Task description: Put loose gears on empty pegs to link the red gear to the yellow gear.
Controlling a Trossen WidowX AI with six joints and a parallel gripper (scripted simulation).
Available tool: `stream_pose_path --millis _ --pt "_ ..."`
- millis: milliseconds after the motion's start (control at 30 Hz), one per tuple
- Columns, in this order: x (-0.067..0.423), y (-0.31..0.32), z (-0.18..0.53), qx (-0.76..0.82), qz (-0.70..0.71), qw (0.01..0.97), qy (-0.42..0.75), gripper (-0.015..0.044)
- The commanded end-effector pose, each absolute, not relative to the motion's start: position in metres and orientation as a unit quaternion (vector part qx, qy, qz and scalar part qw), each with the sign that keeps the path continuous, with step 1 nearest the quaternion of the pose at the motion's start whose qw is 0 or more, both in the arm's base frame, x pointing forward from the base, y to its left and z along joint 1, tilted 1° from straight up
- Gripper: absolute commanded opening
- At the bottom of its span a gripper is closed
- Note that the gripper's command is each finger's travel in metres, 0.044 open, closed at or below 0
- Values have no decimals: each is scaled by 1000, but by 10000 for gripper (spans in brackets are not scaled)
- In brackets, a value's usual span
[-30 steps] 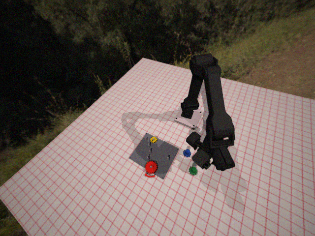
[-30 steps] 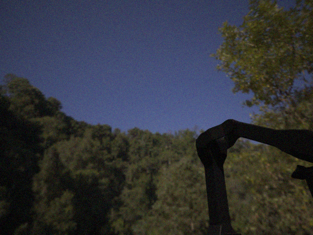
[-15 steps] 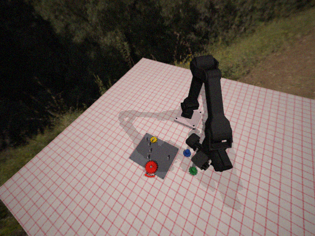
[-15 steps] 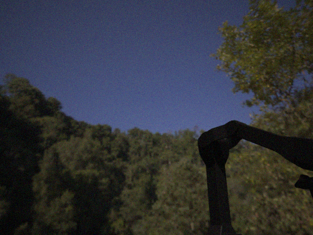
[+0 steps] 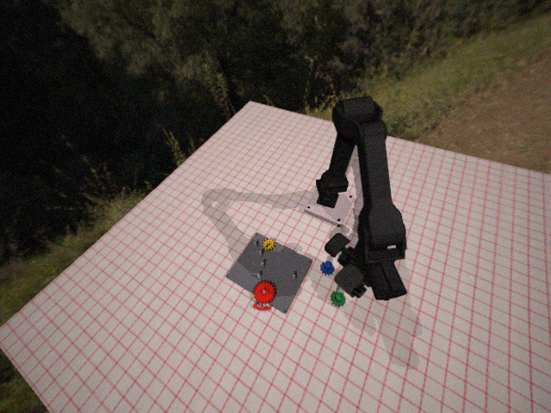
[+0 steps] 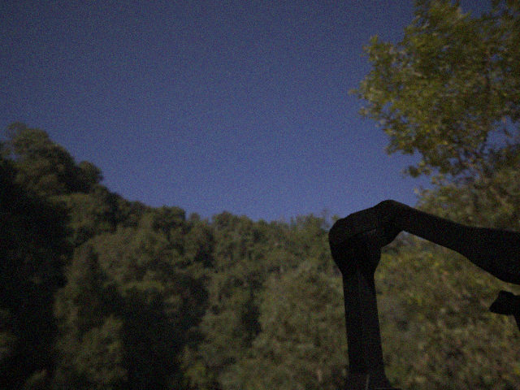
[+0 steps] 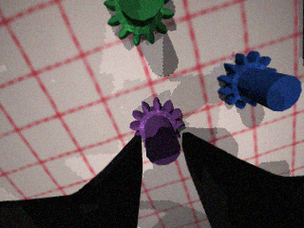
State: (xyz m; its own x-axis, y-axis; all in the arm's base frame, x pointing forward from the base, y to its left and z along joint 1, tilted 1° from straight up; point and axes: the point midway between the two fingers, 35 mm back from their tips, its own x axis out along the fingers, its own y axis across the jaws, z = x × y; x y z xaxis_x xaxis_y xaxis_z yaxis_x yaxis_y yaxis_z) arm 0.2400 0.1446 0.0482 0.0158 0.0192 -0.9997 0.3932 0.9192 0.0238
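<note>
A purple gear (image 7: 159,118) with a tall handle stands on the table in the wrist view. My gripper (image 7: 161,140) is partly open around its handle, with narrow gaps visible on both sides. The arm hides that gear and the fingertips in the top view. A blue gear (image 5: 326,268) (image 7: 231,81) and a green gear (image 5: 337,298) (image 7: 138,34) stand nearby. The grey board (image 5: 284,291) holds the red gear (image 5: 266,293) near its front edge and the yellow gear (image 5: 269,246) near its back edge. Several bare pegs stand between them, and one peg (image 5: 294,274) stands to the right.
The red arrow (image 5: 262,309) lies beside the red gear. The arm's base plate (image 5: 324,214) is behind the board, to the right. The blue gear stands between my gripper and the board. The exterior view shows only part of the arm (image 6: 361,318), trees and sky.
</note>
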Motion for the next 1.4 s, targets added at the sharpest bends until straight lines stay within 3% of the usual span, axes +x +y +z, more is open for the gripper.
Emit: stream_pose_path --millis 0,200,267,1367 --pt "240 145 48 153 -135 695 689 85" --pt "240 145 48 153 -135 695 689 45" --pt "240 145 48 153 -135 695 689 0" --pt "244 146 121 153 -134 696 689 0"
